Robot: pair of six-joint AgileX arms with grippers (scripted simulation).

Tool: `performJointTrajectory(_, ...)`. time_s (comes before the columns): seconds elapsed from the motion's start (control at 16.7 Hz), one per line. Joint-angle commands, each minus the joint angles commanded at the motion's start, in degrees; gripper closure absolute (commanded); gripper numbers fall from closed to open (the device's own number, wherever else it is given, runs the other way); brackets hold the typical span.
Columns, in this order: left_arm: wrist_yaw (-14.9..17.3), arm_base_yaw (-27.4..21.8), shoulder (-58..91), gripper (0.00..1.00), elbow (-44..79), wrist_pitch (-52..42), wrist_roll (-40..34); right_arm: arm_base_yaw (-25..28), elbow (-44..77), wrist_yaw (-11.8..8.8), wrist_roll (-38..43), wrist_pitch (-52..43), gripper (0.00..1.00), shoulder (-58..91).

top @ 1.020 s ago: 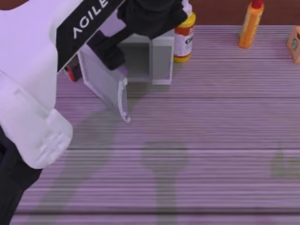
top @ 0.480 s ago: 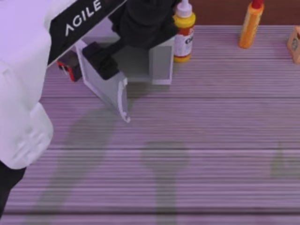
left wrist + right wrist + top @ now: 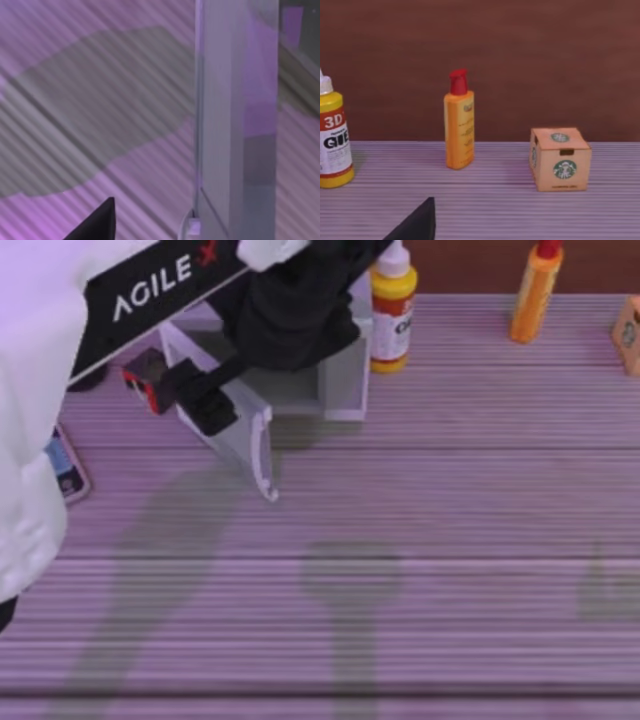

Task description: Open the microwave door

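The left arm has drawn back leftward, baring a scale at the left edge. The microwave door stands swung open from the microwave at upper centre. The left gripper sits at the door; its grip cannot be told. A yellow bottle crowds the microwave's right.

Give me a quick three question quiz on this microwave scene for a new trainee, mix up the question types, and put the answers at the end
1. True or false: the microwave door is shut flat against the microwave.
2. Multiple choice: which stands right beside the microwave on the top view's right? A) yellow glue bottle B) orange bottle with red cap C) small cardboard box
3. Fill in: the arm working at the door is the ____ arm.

Key
1. False: the door is swung open, angled out toward the table's front.
2. A
3. left; its gripper is at the door, while the right arm is out of the top view.
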Motion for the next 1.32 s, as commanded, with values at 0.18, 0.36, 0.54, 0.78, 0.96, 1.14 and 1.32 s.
performJointTrajectory(0.18,0.03,0.53,-1.45,0.00,-4.42,3.19,0.55,0.00,0.00,0.00,0.00,0.00,0.00,0.00)
performJointTrajectory(0.36,0.05,0.87,-2.38,0.00,-7.28,5.25,0.91,0.00,0.00,0.00,0.00,0.00,0.00,0.00)
performJointTrajectory(0.54,0.05,0.97,-2.66,0.00,-8.12,5.85,1.02,0.00,0.00,0.00,0.00,0.00,0.00,0.00)
performJointTrajectory(0.78,0.05,0.97,-2.66,0.00,-8.12,5.85,1.02,0.00,0.00,0.00,0.00,0.00,0.00,0.00)
performJointTrajectory(0.96,0.05,0.97,-2.66,0.23,-8.12,5.85,1.02,0.00,0.00,0.00,0.00,0.00,0.00,0.00)
performJointTrajectory(1.14,0.05,0.97,-2.66,0.45,-8.12,5.85,1.02,0.00,0.00,0.00,0.00,0.00,0.00,0.00)
performJointTrajectory(1.32,0.05,0.97,-2.66,0.68,-8.12,5.85,1.02,0.00,0.00,0.00,0.00,0.00,0.00,0.00)
